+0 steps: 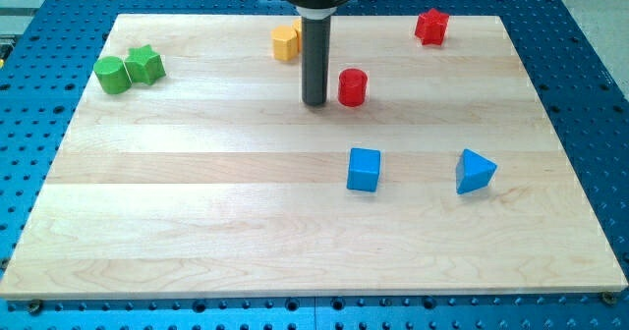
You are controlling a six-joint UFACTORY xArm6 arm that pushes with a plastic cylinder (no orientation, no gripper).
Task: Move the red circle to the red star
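the tip (314, 103) is set just left of the red circle (352, 87), so a push toward the red star (430, 26), far right, seems prepared. no jaws are present.

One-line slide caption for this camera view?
My tip sits just left of the red circle; the red star waits upper right.
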